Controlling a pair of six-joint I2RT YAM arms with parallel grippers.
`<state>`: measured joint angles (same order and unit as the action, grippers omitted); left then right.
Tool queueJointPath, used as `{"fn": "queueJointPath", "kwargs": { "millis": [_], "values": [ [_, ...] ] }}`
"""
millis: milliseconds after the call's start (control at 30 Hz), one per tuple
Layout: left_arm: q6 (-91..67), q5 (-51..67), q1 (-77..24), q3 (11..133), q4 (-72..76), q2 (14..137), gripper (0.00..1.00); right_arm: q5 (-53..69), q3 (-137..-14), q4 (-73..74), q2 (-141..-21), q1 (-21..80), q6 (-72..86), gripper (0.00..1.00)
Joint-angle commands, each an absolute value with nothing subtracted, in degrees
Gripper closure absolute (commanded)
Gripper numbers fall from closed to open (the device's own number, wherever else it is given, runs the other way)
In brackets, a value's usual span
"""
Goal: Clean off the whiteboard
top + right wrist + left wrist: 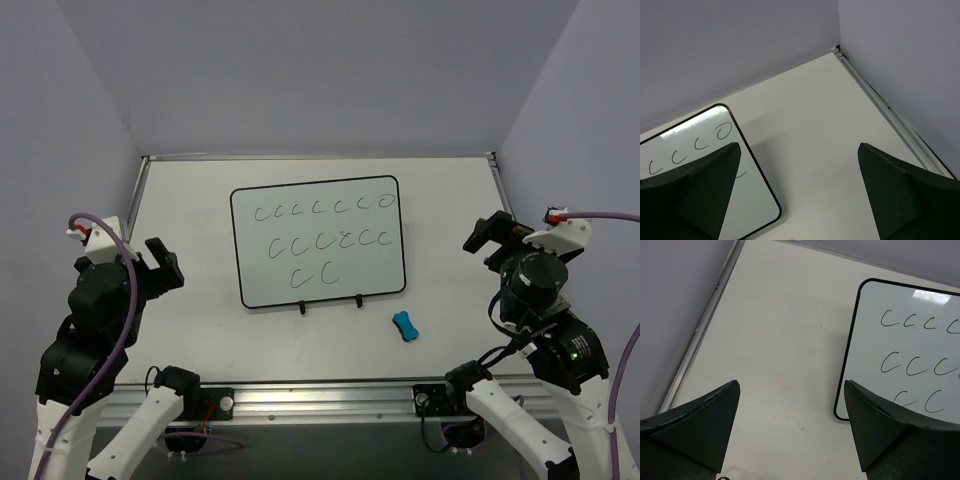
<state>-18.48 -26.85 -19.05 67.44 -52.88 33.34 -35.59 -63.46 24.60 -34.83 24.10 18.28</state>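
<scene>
Black jaws on the left gripper (pixel 791 432) and right gripper (pixel 799 192) stand wide apart, holding and touching nothing. Both hang raised at the table's (pixel 250 340) sides, probably waiting to start. Between them the whiteboard (pixel 318 245) lies flat mid-table, marks unwiped, with the blue eraser (pixel 405 325) near its near-right corner, handiest for the right arm.

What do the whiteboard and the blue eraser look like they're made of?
Whiteboard: glossy white surface, likely coated or melamine, since it mirrors a light patch in the left wrist view; thin black frame, probably plastic. Blue eraser: matte, looks like foam or soft plastic; too small to tell.
</scene>
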Motion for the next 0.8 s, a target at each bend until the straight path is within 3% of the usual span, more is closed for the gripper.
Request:
{"fn": "queueJointPath", "kwargs": {
  "millis": [0,200,433,533,567,700,767],
  "values": [
    [-17.67,-26.27,-19.16,70.04,-51.24,34.98,0.06,-37.88,-63.37,22.15,-35.95,24.52,17.84,0.00],
    [-18.72,-27.33,-19.25,71.01,-50.28,37.70,0.06,-36.13,-62.93,21.63,-35.86,24.52,17.32,0.00],
    [-15.03,-19.08,-18.99,72.50,-37.98,47.62,0.06,-18.65,-59.59,15.64,-37.00,24.52,13.45,0.00],
    [-11.78,-8.13,-15.22,73.47,-31.57,54.74,0.06,-13.11,-60.56,16.61,-38.84,24.52,13.01,0.00],
    [-11.60,4.10,-12.59,74.00,-30.25,56.67,0.06,-11.53,-60.64,16.70,-39.20,24.52,12.66,0.00],
    [-17.74,34.45,7.25,77.51,-24.79,71.75,0.05,-5.72,-61.17,17.31,-39.81,24.61,11.43,0.00],
    [-16.97,41.80,8.78,78.40,-22.51,77.05,0.06,-3.79,-61.52,17.49,-39.46,24.61,11.60,0.00]
  ]
}}
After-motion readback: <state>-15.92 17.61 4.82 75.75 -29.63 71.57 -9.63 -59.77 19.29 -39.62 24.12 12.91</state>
